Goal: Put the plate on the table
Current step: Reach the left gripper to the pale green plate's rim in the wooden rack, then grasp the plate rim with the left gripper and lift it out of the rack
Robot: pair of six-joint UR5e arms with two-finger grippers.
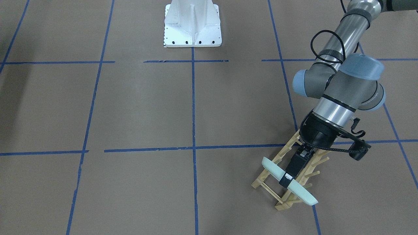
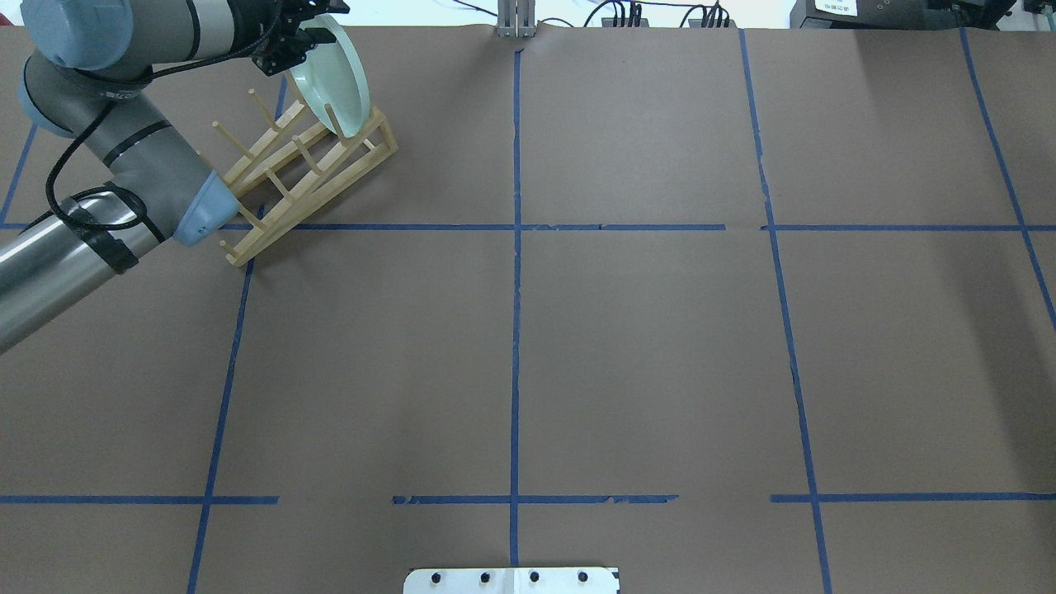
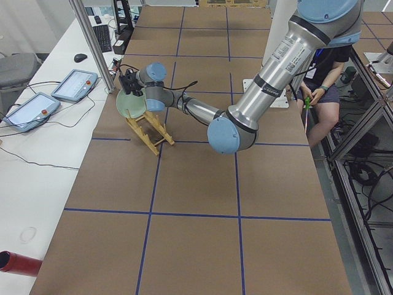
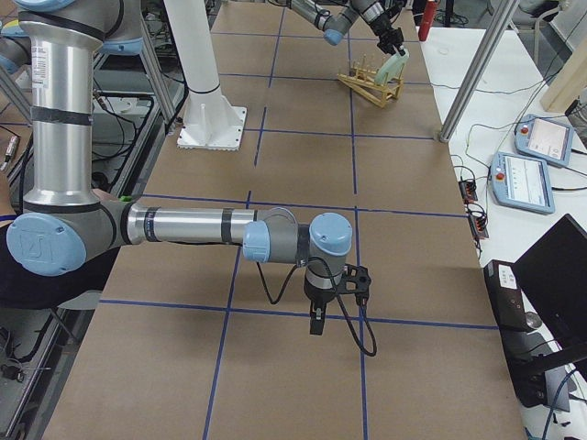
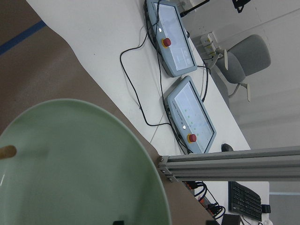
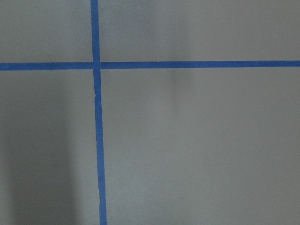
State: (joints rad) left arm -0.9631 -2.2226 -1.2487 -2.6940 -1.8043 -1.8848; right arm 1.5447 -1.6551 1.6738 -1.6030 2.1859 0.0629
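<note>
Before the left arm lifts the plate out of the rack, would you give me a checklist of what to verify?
1. Left gripper closed on the plate at its upper rim: not ok, it is still closing.
2. Plate free of the rack: not ok, its lower edge sits in the end slot.
3. Open table surface beside the rack for setting down: ok.
4. Right gripper away from the rack: ok, it is far across the table.
5. Grip firm enough for the lift: cannot tell.
</note>
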